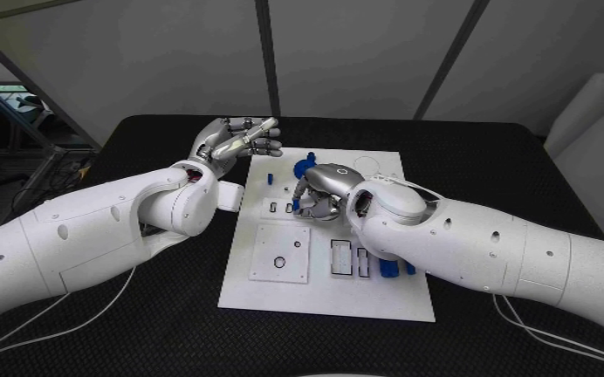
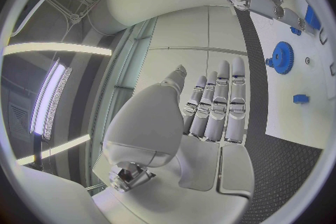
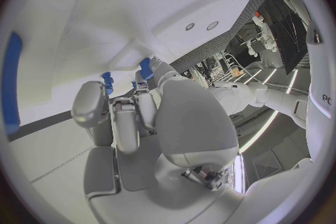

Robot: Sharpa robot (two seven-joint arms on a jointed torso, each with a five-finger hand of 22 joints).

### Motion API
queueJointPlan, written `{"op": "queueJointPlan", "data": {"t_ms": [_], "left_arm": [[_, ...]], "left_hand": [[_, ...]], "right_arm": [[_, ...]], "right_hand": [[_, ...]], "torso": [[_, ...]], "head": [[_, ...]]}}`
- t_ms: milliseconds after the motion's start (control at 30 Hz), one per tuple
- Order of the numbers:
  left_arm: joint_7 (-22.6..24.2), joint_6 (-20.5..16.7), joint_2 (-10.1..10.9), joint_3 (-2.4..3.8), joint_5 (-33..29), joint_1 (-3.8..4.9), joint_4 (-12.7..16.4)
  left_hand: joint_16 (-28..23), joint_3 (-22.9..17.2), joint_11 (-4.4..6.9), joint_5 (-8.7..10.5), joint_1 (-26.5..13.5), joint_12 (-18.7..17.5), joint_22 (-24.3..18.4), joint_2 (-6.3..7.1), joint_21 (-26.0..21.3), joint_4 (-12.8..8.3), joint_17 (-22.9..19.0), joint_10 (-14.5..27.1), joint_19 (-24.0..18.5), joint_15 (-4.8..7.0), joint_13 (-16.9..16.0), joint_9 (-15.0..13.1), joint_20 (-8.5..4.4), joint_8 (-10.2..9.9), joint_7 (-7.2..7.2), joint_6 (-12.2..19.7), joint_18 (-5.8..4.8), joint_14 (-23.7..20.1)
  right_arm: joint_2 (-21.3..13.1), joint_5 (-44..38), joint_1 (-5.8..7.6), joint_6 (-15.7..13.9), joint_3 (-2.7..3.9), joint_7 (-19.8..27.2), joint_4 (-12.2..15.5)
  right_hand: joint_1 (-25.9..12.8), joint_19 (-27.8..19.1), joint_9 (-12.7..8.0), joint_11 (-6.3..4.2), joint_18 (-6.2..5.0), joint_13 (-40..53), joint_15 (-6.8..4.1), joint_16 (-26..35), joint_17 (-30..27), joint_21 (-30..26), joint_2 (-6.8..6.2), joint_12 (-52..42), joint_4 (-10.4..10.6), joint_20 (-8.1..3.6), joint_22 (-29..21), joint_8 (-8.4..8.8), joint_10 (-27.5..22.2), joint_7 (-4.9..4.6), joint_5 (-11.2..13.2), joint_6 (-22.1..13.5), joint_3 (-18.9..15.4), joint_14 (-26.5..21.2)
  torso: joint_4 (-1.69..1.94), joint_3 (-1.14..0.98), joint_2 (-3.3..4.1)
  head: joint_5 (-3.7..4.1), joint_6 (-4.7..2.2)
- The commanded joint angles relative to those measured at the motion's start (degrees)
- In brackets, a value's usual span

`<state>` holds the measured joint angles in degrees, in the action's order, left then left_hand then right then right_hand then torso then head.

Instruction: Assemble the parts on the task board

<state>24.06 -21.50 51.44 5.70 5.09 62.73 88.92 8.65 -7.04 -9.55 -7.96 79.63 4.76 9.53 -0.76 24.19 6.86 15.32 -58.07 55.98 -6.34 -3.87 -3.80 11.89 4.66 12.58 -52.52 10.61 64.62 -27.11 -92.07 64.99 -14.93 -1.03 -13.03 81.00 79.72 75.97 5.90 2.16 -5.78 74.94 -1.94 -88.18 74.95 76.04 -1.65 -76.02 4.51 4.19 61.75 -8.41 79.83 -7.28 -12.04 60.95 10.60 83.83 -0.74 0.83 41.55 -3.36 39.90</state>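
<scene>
From the head view, the white task board [image 1: 330,290] lies in the middle of the black table [image 1: 504,167]. The left hand [image 1: 233,143] is lifted by the board's upper left corner, fingers apart, holding nothing. The right hand [image 1: 321,192] is held above the board's upper middle, fingertips pinching a small blue part [image 1: 307,164].

From the left wrist view, the left hand's fingers [image 2: 217,106] are straight and side by side, and a blue gear [image 2: 282,57] lies on the board at the right.

From the right wrist view, the right hand's fingers [image 3: 119,117] bend toward blue pieces [image 3: 145,67] near the middle; they hold one.

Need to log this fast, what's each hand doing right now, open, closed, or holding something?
Left hand: raised beside the task board, open, holding nothing.
Right hand: held above the board; closed, holding a small blue part.
</scene>
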Motion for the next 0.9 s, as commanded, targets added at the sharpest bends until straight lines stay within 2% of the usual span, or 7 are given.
{"op": "queueJointPlan", "data": {"t_ms": [33, 233, 900], "left_arm": [[0.3, 0.5, -0.1, 0.05, 0.3, 0.10, 0.0], [0.3, 0.5, -0.1, 0.05, 0.3, 0.10, 0.0], [0.2, 0.6, -0.2, 0.05, 0.3, 0.10, -0.2]], "left_hand": [[-0.3, -0.2, -0.03, 0.11, 0.3, -0.3, 0.1, -0.07, 0.2, -0.1, 0.1, -0.4, -0.3, 0.07, 0.0, 0.0, 0.08, -0.4, 0.06, -0.3, -0.22, 0.0], [-0.3, -0.2, -0.03, 0.11, 0.3, -0.3, 0.1, -0.07, 0.2, -0.1, 0.1, -0.4, -0.3, 0.07, 0.0, 0.0, 0.08, -0.4, 0.06, -0.3, -0.22, 0.0], [-0.4, -0.3, -0.06, 0.12, 0.3, -0.4, 0.1, -0.04, 0.3, -0.1, 0.1, -0.4, -0.3, 0.05, 0.0, 0.0, 0.09, -0.4, 0.11, -0.3, -0.23, -0.1]], "right_arm": [[-0.2, -0.5, -0.26, 1.9, -0.28, -1.3, -0.1], [-0.2, -0.5, -0.27, 1.7, -0.28, -1.4, -0.2], [-0.1, -0.5, -0.27, 1.3, -0.28, -1.5, -0.2]], "right_hand": [[-0.9, -0.5, -0.3, 0.32, 0.42, -0.6, 0.28, -0.1, 11.3, -0.2, -0.33, 0.7, 0.3, 0.24, -0.2, 0.86, -0.9, -0.12, 0.2, -1.1, -0.2, 5.3], [-1.3, -0.7, -0.6, 0.94, 0.37, -1.1, 0.80, -0.1, 11.3, -0.4, -0.83, 1.4, 0.4, 0.67, -0.5, 1.78, -1.5, -0.83, 0.3, -2.7, -0.2, 5.3], [-2.2, -1.0, -0.8, 1.65, 0.26, -1.8, 1.45, 0.0, 11.2, -0.7, -1.77, 2.1, 0.6, 1.34, -0.9, 2.73, -2.3, -1.57, 0.7, -4.7, -0.5, 5.3]], "torso": [[-0.03, -0.01, 0.03], [-0.02, -0.02, 0.00], [-0.03, -0.04, 0.01]], "head": [[-0.01, 0.07], [0.00, 0.07], [0.07, 0.11]]}}
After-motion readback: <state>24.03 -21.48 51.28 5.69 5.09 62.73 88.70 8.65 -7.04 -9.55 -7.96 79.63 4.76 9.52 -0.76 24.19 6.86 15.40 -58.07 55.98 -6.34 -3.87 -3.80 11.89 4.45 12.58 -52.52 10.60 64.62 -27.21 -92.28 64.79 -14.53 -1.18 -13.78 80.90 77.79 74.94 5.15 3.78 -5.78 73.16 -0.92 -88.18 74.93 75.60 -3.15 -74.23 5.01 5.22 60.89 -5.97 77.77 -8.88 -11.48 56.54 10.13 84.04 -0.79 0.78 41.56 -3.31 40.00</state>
